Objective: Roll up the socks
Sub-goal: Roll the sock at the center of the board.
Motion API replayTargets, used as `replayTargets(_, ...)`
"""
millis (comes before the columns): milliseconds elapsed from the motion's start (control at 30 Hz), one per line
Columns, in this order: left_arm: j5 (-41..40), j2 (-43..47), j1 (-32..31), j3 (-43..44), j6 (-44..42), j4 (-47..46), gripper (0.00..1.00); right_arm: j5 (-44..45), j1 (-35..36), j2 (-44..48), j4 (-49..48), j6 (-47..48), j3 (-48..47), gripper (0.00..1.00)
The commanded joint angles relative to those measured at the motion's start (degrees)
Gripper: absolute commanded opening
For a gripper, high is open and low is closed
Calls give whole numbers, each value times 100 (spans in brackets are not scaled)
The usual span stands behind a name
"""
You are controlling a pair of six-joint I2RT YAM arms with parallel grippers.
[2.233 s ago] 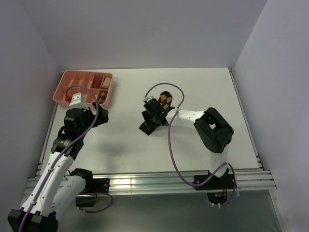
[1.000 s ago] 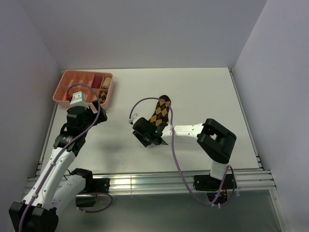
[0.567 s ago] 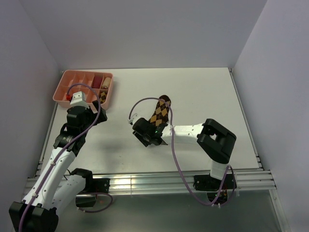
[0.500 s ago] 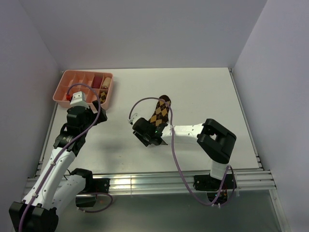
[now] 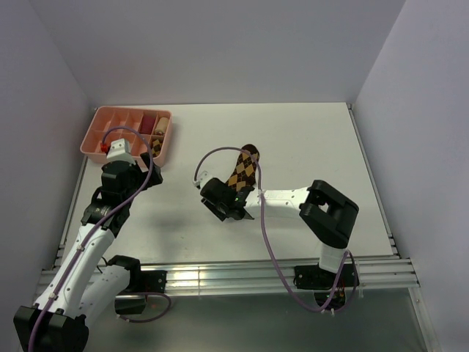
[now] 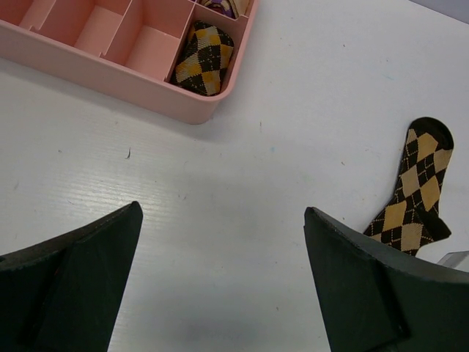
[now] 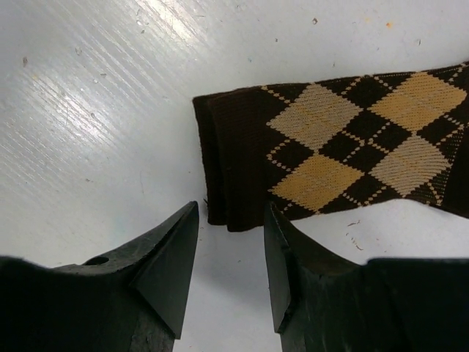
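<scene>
White tabletop [image 5: 315,147], lavender walls [image 5: 220,51]. Dark-brown fabric sock [image 5: 244,170], tan argyle diamonds, flat mid-table. Right gripper [image 7: 231,220] part open, nothing pinched, tips at cuff [image 7: 220,169] corner. Left gripper [image 6: 222,216] wide apart, empty, well away. Step: reaching cuff. Next, probably: pinch cuff edge, roll toward toe.

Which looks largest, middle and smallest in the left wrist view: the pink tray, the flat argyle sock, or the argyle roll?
1. pink tray, even cropped by the frame
2. flat argyle sock
3. argyle roll

Matt knitted cloth sock [image 7: 344,139] ahead of right gripper [image 7: 231,213]; scuffed semi-gloss tabletop [image 7: 88,110] beneath; smooth plastic tray [image 6: 110,77] beyond left gripper [image 6: 221,211].
</scene>
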State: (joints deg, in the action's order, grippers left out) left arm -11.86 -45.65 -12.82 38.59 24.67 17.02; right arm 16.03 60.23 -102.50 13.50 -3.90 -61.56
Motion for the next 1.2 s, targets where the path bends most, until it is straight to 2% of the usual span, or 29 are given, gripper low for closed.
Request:
replayTargets(0, -10, 3, 25, 17, -94, -234, 98, -30, 42, -103, -110, 47, -102, 48)
replayTargets(467, -1, -32, 25, 17, -120, -251, 98, -311, 112, -727, -181, -67, 197, 44)
replayTargets(567, -10, -41, 25, 17, -120, -251, 98, -198, 156, -868, -102, -76, 241, 38)
replayTargets(867, 52, -76, 25, 17, -129, -260, 97, -12, 253, -1264, 144, -93, -48, 0)
replayTargets(1167, 236, -164, 25, 0, -111, -304, 97, -1567, 69, -921, 189, -304, -655, 0)
